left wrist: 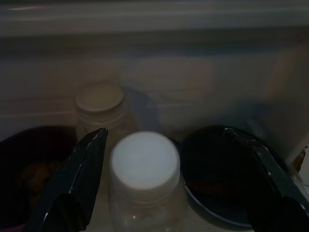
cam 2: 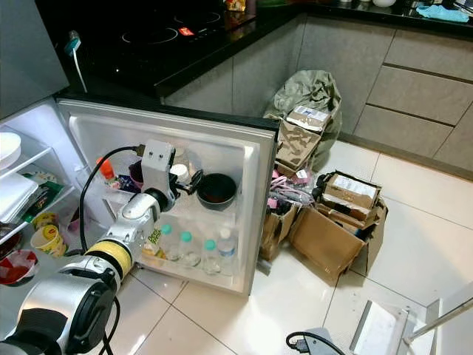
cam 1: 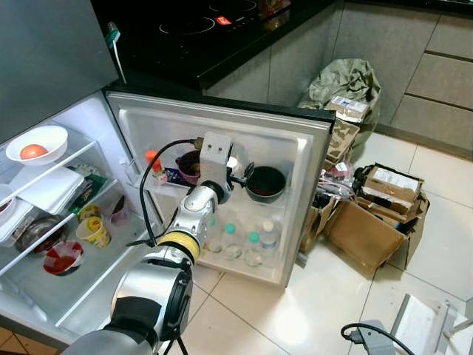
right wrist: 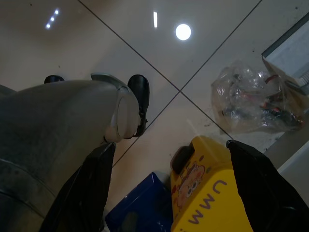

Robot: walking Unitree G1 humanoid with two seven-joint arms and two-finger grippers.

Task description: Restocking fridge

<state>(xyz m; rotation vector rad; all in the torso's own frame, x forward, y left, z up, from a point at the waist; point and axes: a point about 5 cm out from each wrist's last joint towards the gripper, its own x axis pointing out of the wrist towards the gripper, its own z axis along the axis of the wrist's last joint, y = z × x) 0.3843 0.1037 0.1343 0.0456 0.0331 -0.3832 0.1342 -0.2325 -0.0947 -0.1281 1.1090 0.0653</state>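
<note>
I have the left arm stretched forward into the open fridge door's (cam 1: 303, 140) upper shelf, the left gripper (left wrist: 164, 183) spread wide around a white-capped jar (left wrist: 145, 174) standing between a dark bowl (cam 1: 265, 183) and a purple cup (cam 1: 189, 167).

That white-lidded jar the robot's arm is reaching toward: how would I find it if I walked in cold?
Start at the open fridge door and look along its upper shelf. The white-lidded jar stands there between the open fingers of the left gripper, with a dark red bowl on one side and a black bowl on the other. It is clear and tall where those neighbours are dark and low.
</note>
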